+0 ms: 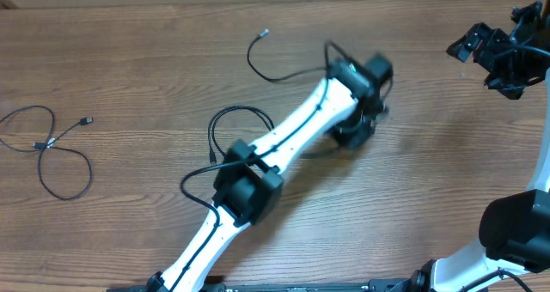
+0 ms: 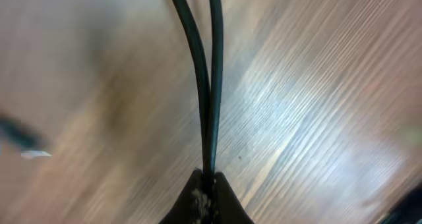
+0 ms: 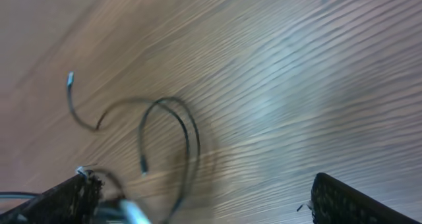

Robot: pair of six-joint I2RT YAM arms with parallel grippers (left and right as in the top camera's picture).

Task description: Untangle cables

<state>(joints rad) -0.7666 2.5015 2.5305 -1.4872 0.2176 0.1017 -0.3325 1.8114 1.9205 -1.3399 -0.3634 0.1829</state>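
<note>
left claw (image 2: pixel 208 196) is pressed tight, pinching two strands of a thin black rubbery cable (image 2: pixel 212 72) side by side, and they run straight and taut from the tips. it looks like a doubled-over loop, grabbed so it can be drawn clear of the rest of the cord, which curls in loose loops around the white arm (image 1: pixel 292 129) on the brown wood-grain tabletop (image 1: pixel 129 51). a small silvery plug (image 1: pixel 265 34) tips one stray end toward the far edge. right claw (image 3: pixel 203 184) hangs spread wide off to the side, gripping nothing, likely kept free for a loose end. a second thin black cord (image 1: pixel 51 150) lies looped well apart at the left, smooth and slack.
</note>
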